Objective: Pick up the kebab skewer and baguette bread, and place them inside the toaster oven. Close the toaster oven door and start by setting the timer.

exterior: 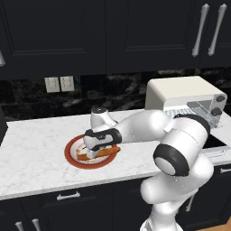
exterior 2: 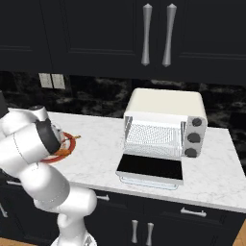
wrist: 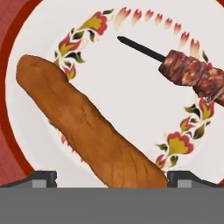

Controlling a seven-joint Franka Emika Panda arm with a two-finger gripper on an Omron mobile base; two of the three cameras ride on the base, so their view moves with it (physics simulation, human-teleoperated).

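Straddling baguette bread (wrist: 92, 131) w/ wide-open gripper (wrist: 111, 177), plate (wrist: 131, 96)

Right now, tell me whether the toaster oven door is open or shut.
Open. The toaster oven door lies folded down flat on the counter, leaving the wire rack inside the toaster oven exposed.

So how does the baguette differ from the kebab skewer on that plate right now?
The baguette bread is a thick, orange-brown loaf; the kebab skewer is a thin dark stick carrying reddish-brown meat chunks. In the hand view the baguette runs down between the open end effector's fingertips, while the skewer lies off to one side. Both rest apart on the same red-rimmed plate.
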